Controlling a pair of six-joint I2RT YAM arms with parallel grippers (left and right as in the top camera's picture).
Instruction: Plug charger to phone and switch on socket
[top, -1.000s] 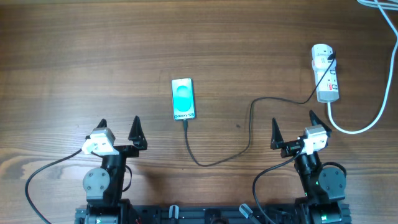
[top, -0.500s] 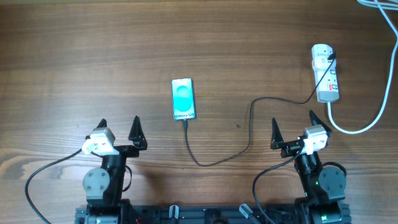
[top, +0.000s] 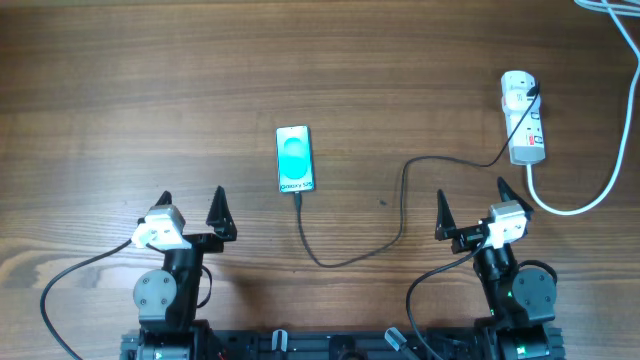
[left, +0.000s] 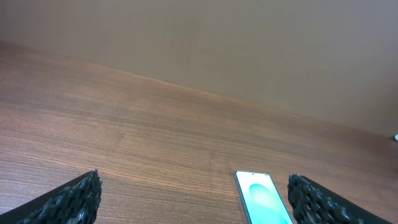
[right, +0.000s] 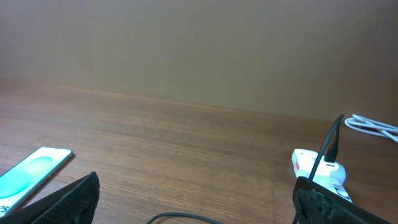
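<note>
The left gripper (top: 190, 193) and right gripper (top: 471, 190) are hovering wide open, holding nothing. The phone (top: 295, 159) is lying screen-up on the table (top: 100, 80). The charger (top: 402, 200) is curving from the socket (top: 522, 130) to the phone's near end, seemingly touching it.

Small text on the phone (top: 295, 158) is illegible.

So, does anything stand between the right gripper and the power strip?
Only the black charger cable lies flat across the way from the right gripper to the power strip; nothing upright shows there.
</note>
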